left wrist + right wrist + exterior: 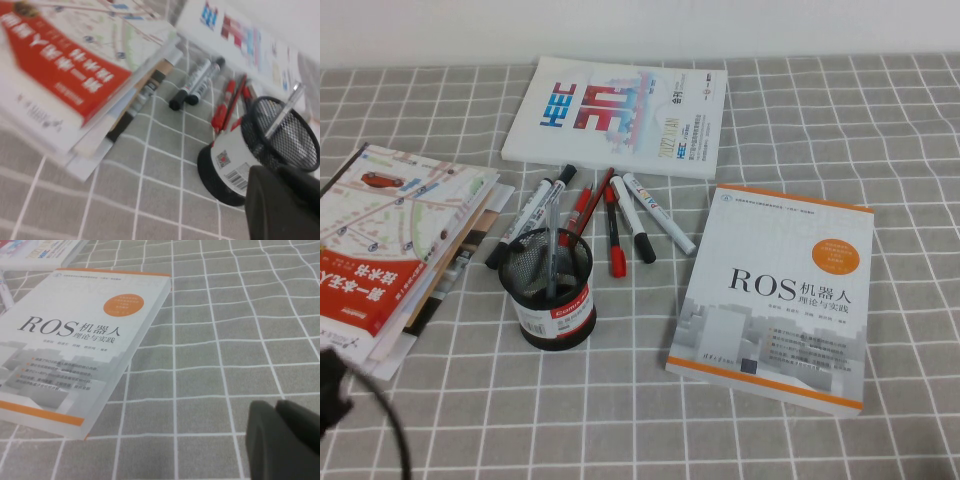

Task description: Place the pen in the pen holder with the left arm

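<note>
**Pen lies beside the holder**

We see the white-grey, black-capped marker pen [523, 221] lying on the grey checked surface [770, 440] just behind the black wire-mesh pen holder [548, 290]. Our left claw [282, 202] hovers near the holder, closed and empty. Our right claw [285, 437] hangs beside the white ROS book [80, 345]; it too is closed and empty.

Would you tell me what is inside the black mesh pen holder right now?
In the pen holder stands one thin clear-barrelled pen, leaning on the rim. The mesh hides the cup's bottom. The left gripper sits shut beside it; the right gripper, shut, is by the ROS book.
</note>
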`<state>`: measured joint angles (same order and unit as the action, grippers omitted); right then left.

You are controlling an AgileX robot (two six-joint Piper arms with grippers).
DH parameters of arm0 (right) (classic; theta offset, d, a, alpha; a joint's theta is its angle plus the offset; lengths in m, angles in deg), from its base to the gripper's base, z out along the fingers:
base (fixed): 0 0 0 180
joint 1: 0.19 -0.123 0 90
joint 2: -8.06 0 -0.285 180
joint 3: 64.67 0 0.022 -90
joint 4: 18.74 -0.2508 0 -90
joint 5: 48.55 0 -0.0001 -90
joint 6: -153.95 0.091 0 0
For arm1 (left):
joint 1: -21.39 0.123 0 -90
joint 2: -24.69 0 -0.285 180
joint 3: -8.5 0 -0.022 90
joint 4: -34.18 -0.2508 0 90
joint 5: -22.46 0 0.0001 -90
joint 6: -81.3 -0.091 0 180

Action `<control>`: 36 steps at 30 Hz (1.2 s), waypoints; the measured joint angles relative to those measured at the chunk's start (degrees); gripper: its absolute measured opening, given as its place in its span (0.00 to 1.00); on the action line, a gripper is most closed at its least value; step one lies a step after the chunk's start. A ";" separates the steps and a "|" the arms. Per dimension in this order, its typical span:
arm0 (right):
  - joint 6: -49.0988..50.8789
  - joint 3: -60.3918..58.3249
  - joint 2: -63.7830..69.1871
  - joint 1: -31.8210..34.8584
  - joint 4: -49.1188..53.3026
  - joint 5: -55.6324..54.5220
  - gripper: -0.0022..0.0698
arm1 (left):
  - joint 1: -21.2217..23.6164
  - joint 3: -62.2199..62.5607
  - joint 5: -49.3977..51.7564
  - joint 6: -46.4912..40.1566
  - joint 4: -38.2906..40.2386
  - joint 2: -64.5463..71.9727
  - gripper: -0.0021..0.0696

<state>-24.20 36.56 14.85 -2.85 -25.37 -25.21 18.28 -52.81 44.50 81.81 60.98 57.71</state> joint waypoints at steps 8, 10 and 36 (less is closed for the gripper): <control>0.00 0.00 0.00 0.00 0.00 0.00 0.01 | 0.00 21.89 11.57 -12.51 0.00 23.57 0.03; 0.00 0.00 0.00 0.00 0.00 0.00 0.01 | 0.00 26.97 13.97 -14.66 0.00 28.27 0.03; 0.00 0.00 0.00 0.00 0.00 0.00 0.01 | -8.14 95.85 47.14 -18.12 -18.97 92.95 0.03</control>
<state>-24.20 36.56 14.85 -2.85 -25.37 -25.21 10.13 43.04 91.65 63.70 42.01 150.67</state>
